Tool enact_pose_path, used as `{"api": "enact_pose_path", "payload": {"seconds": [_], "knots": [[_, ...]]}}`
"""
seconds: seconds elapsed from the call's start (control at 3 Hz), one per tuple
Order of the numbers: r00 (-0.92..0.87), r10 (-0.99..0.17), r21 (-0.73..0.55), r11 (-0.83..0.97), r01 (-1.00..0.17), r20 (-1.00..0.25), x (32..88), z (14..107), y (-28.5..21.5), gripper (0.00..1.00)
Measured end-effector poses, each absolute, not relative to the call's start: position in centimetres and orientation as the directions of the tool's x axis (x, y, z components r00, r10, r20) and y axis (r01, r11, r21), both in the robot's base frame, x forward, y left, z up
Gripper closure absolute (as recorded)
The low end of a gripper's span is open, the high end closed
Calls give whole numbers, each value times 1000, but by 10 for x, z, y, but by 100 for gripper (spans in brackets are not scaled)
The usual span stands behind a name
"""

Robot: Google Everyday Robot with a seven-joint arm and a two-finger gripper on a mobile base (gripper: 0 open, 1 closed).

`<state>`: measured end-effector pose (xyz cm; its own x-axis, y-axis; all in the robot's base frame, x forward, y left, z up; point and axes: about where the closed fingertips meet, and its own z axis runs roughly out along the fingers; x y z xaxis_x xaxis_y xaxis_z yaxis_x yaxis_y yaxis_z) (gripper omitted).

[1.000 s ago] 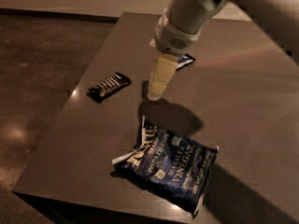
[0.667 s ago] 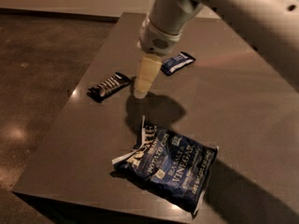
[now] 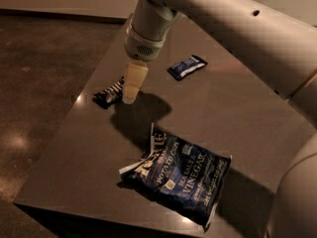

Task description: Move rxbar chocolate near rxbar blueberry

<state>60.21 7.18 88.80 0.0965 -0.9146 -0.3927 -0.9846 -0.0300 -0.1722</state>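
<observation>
Pincer (image 3: pixel 129 96) hung low over the right end of the chocolate bar (image 3: pixel 107 94), hiding that end. Couldn't tell if it was clenched or released, or touching. Chocolate bar lay flat near the desk's (image 3: pixel 64 172) left edge. Blueberry bar (image 3: pixel 187 66) sat well apart, up and right. Chip bag (image 3: pixel 178 170) was nearer the front, off the route. Step looked like the grasp: centre on the bar, straddle its short width, go right down to the desk, don't nudge it off the edge.
</observation>
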Motion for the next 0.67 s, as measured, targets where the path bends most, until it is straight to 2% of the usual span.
{"api": "enact_pose_path", "payload": {"seconds": [0.67], "knots": [[150, -930, -184, -91, -979, -335, 619, 872, 96, 0]]}}
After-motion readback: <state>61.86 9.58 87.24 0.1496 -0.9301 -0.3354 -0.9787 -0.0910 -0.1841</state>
